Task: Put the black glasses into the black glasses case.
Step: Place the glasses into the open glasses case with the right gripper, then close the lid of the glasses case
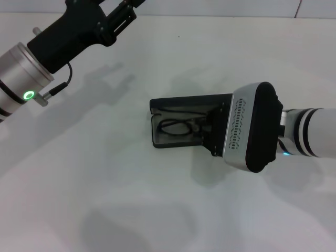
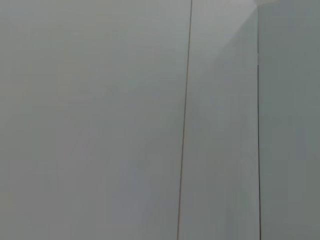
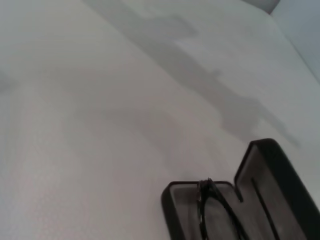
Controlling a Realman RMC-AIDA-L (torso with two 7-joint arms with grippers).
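- While my right gripper (image 1: 212, 128) is hovering over the open case (image 1: 173, 105), its fingers are hidden under the wrist housing, so I cannot tell their spread.
- The glasses (image 1: 178, 127) are inside the case tray.
- The case is resting on the white table (image 1: 105, 184).
- My left gripper (image 1: 123, 18) is idling well apart, raised; I cannot tell its state.

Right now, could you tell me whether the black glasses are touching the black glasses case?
Touching. The right wrist view shows the black glasses inside the open black glasses case; the head view agrees.
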